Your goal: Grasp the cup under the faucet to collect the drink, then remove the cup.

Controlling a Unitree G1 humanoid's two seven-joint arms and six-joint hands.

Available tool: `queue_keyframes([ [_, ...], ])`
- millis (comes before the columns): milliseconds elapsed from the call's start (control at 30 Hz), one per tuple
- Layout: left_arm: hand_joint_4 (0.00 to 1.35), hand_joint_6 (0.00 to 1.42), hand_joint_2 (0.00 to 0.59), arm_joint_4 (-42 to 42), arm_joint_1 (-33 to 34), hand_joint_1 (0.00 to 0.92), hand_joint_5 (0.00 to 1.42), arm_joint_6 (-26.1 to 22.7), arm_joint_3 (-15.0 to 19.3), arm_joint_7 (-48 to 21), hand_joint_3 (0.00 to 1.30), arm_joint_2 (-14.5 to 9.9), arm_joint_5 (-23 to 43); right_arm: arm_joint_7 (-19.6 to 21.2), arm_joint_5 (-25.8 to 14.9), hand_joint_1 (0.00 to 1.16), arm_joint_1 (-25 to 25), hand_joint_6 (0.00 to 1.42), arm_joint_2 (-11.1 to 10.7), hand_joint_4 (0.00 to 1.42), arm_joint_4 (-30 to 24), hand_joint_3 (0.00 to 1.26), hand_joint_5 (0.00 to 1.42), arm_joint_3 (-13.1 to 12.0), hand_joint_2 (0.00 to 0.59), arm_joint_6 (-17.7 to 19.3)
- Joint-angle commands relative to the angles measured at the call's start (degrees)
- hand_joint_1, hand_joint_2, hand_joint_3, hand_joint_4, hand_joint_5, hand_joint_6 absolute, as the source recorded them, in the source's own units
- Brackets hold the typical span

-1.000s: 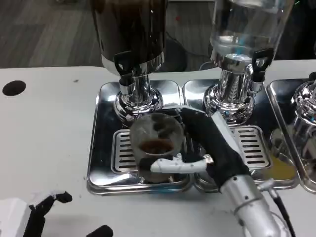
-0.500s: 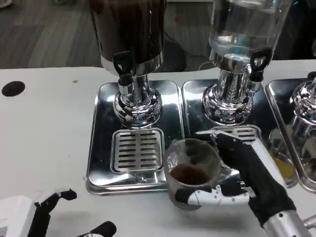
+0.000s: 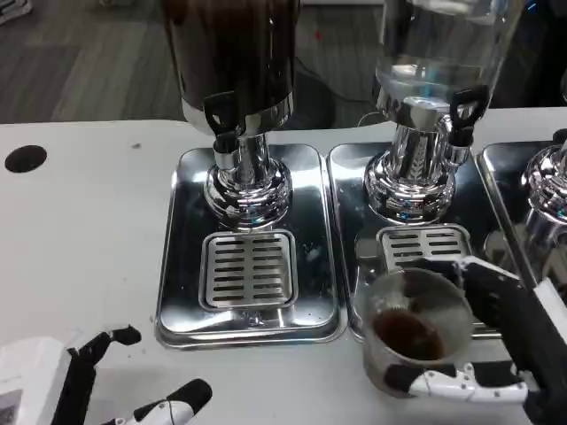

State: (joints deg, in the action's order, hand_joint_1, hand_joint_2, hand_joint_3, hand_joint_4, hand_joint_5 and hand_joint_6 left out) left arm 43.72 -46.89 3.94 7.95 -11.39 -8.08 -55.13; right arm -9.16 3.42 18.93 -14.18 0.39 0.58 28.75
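A clear cup [image 3: 415, 329] with dark drink in its bottom is gripped by my right hand [image 3: 505, 345], fingers wrapped round its side and base. It sits low at the front right, over the front edge of the middle drip tray [image 3: 350, 266]. The dark dispenser's faucet [image 3: 223, 124] stands at the back, above the left grate [image 3: 247, 268], which has nothing on it. My left hand [image 3: 80, 390] is at the bottom left over the table, fingers apart and holding nothing.
A clear-tank dispenser [image 3: 425, 106] stands at the back right over its own grate [image 3: 423, 243]. A third chrome dispenser [image 3: 549, 190] is at the right edge. White table [image 3: 80, 239] lies bare to the left, with a black hole [image 3: 24, 158].
My right hand has carried the cup away from under the dark faucet, rightward and toward me, down to the front right. The left hand has shifted only slightly.
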Motion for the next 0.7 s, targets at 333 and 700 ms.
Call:
queue_keyframes([
  [333,0.27,0.49,0.078,1.51,0.17,0.0,0.33,-3.04,-3.01,-1.05,0.37,-0.18,-3.64,0.25,-1.93,0.89,-0.91,0.46,0.02,0.62,18.68,0.57,0.67,-4.13,0.071,18.88],
  [700,0.27,0.49,0.077,2.57,-1.01,0.0,0.33,-3.78,-4.15,-0.95,0.36,-0.12,-5.22,2.33,-0.35,0.89,-4.26,0.47,1.03,0.61,30.43,0.57,0.66,-5.85,0.071,29.78],
])
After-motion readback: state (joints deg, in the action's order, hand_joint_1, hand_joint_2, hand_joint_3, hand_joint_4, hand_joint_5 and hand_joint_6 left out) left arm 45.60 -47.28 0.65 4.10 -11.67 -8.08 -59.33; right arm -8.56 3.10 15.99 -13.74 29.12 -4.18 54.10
